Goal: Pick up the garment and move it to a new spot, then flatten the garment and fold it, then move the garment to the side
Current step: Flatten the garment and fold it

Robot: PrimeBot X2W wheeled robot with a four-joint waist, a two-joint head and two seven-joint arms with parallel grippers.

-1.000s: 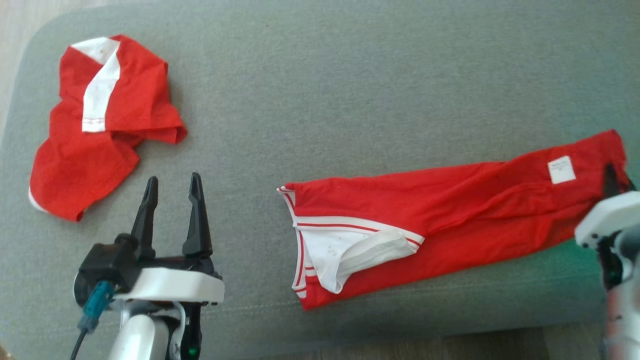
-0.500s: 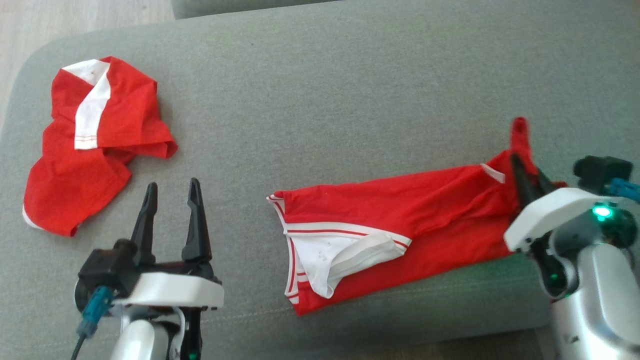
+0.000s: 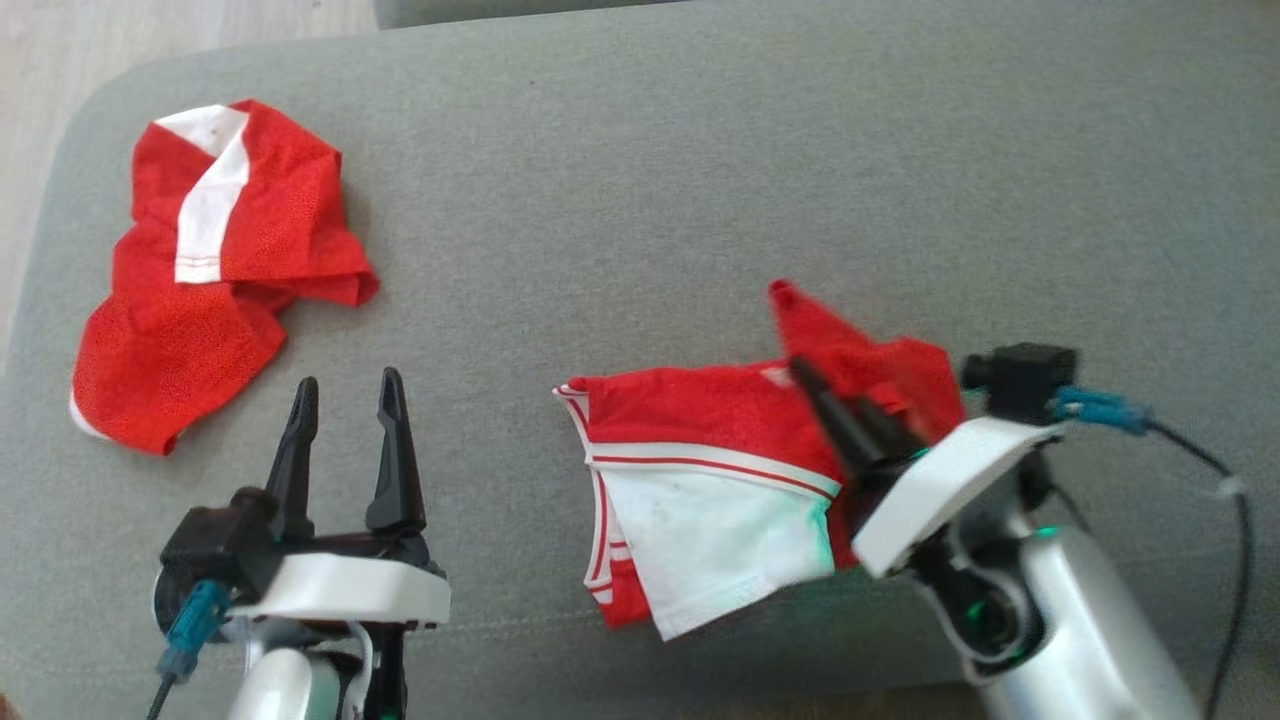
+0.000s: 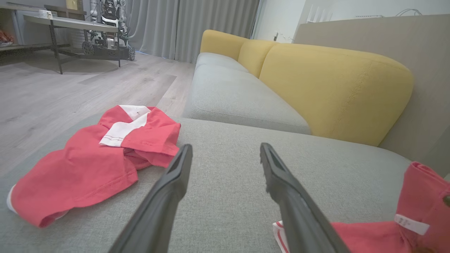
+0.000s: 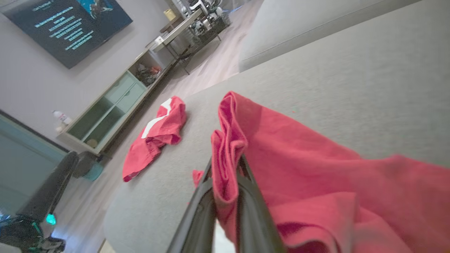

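Garment (image 3: 700,412), red-and-white jersey, pinched by right jaws on woven grey sofa (image 3: 640,200); crumpled red shirt (image 3: 190,340) far left; left jaws spread.

Silver forearms (image 3: 1080,620), white wrist housings (image 3: 340,590), black tapered fingers (image 3: 395,450), blue plugs (image 3: 1095,408).

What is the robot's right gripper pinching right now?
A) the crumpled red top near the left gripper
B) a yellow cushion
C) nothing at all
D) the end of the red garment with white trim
D: the right gripper is shut on a bunched fold of the red garment with white trim.
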